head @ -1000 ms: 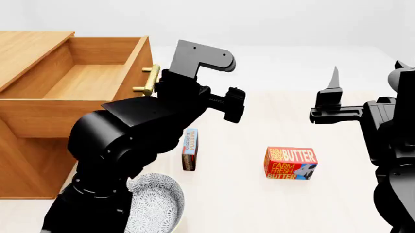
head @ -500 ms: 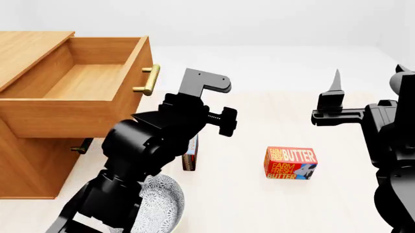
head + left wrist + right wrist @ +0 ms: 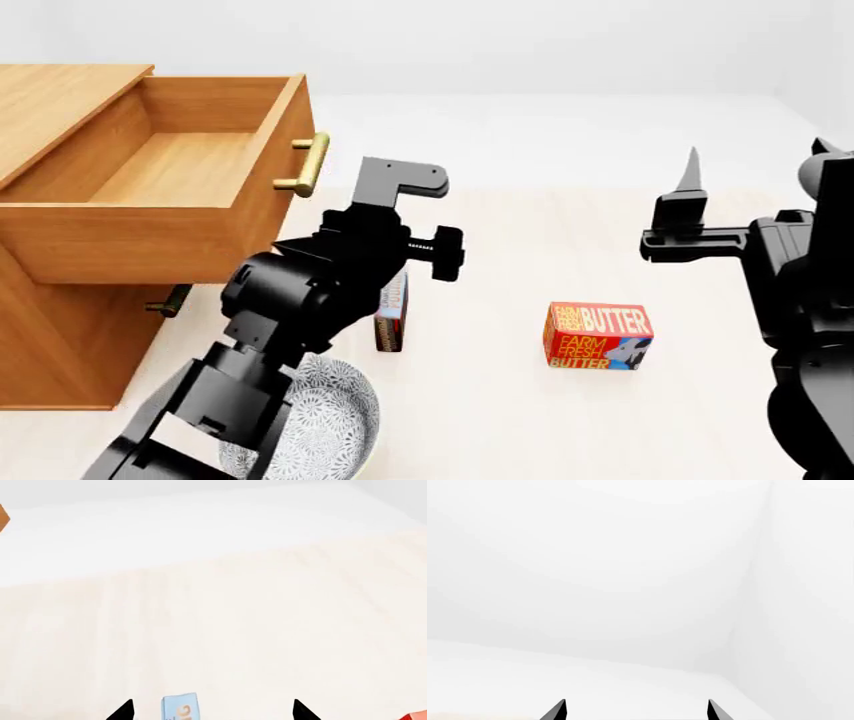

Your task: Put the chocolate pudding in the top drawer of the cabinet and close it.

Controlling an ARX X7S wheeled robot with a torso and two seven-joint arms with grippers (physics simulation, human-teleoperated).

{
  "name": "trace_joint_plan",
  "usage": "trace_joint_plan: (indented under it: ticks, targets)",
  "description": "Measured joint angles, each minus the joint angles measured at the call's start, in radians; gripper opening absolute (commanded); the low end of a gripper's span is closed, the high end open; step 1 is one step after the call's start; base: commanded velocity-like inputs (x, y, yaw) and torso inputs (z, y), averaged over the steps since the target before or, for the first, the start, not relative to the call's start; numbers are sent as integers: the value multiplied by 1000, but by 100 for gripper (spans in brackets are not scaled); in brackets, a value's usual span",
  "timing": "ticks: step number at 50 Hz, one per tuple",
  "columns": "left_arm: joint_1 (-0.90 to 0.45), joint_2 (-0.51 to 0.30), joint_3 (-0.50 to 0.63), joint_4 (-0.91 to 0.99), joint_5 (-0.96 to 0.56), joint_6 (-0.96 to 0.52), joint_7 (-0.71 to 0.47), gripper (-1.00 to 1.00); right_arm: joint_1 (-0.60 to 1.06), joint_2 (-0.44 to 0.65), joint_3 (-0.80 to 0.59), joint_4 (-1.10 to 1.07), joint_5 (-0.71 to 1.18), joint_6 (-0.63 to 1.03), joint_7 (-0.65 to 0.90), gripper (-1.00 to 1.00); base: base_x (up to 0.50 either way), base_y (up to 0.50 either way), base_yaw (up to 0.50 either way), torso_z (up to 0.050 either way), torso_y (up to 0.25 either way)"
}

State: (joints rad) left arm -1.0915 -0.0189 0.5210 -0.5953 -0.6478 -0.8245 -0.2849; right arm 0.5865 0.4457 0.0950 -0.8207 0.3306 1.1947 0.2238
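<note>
Head view gives me the clearest read on progress: the top drawer [image 3: 187, 165] of the cabinet [image 3: 54, 300] already stands pulled out and bare inside, so the opening step looks done, while the chocolate pudding [image 3: 391, 318] lies on the counter [image 3: 534, 420], between the patterned bowl [image 3: 327, 420] and the butter box [image 3: 597, 336], not yet picked up. My left claw [image 3: 210, 711] hangs by the pudding's far end; in the left wrist view its two fingertips stand spread wide, with the blue end of the pudding showing between them, nearer one tip, and nothing gripped. My right claw [image 3: 636, 710] is parked well off to the side, raised, pointing at blank wall, its tips likewise apart and holding nothing. By my judgement the bulk of the job remains: lowering onto the pudding, closing on it, carrying it over into the drawer, letting go, and then pushing the drawer shut by its brass handle [image 3: 304, 165].
</note>
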Motion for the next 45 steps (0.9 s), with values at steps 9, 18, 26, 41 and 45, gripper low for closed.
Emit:
trace_joint_plan:
  ticks: [9,18,26,41,45]
  targets:
    - [-15,0,5,-77,-21,42,-12,100,-2,1,-4,4,1,-5,3,100,0,0,0,0,0]
    - [-30,-1,12,-136,-42,75,-22,100,-1,2,-11,10,0,-10,7,100,0,0,0,0,0]
    - [-38,-4,22,-167,-58,98,-27,100,2,4,-16,11,1,-10,10,100,0,0,0,0,-85]
    - [-45,-10,41,-193,-88,123,-24,100,6,5,-25,20,2,-15,15,100,0,0,0,0,-247]
    - [-46,-11,46,-196,-96,128,-22,100,8,5,-28,23,2,-16,17,100,0,0,0,0,-250]
